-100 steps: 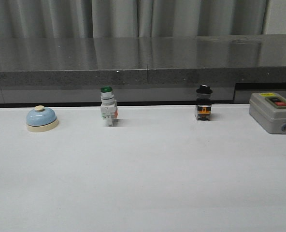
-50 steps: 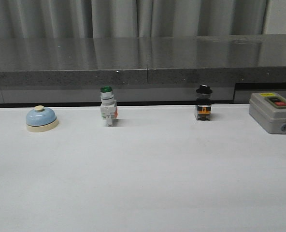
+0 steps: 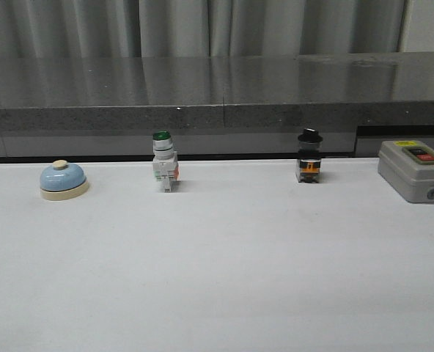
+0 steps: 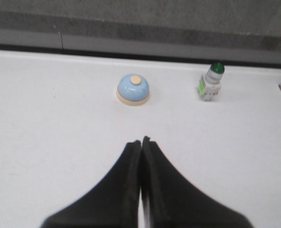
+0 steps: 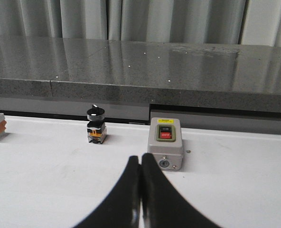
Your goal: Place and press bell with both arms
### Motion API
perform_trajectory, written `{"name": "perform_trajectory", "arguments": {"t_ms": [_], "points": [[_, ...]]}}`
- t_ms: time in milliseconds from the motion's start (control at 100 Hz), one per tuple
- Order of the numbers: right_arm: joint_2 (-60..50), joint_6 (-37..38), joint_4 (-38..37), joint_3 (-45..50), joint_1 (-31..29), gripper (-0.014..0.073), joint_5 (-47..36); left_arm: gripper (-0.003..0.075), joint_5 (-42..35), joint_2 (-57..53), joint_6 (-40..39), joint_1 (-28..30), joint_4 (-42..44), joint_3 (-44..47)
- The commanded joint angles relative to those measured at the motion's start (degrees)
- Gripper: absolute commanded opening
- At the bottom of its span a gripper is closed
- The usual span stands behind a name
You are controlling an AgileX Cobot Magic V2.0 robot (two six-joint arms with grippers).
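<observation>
While neither arm reaches the front view, both wrist cameras show jaws clenched empty. The bell (image 3: 64, 180) sits at the bench's (image 3: 217, 279) ten o'clock. The grey switch box (image 5: 165, 150) reads "ON" and "OFF"; its yellow label is illegible.

Bell (image 3: 64, 180) left of two switches (image 3: 164, 170)

neither arm shows from the front. at its own wrist camera, the left gripper (image 4: 141, 142) has its two black fingers pressed together, holding nothing, above the table. the right gripper (image 5: 140, 159) looks the same: fingers closed tip to tip, empty, raised.
</observation>
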Motion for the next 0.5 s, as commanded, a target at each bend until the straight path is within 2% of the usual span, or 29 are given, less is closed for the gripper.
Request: {"name": "perform_trajectory", "arguments": {"t_ms": [0,230,400,490], "points": [[-1.0,0.0,-0.5,-0.8,-0.3,-0.006,-4.3,-0.002,1.3,5.6,-0.4,0.2,-0.6,-5.8],[-1.0,0.0,-0.5,-0.8,-0.3,-0.006,-4.3,-0.002,2.3,17.2,-0.3,0.2,-0.6,-11.3],[-1.0,0.0,-0.5,-0.8,-0.3,-0.006,-4.3,-0.0018,2.3,21.5,0.0,0.2,-0.6,-12.2],[-1.0,0.0,-0.5,-0.8,-0.3,-0.006,-4.3,0.0034,2.4,22.0,0.7,0.2,-0.6,-12.2]]}}
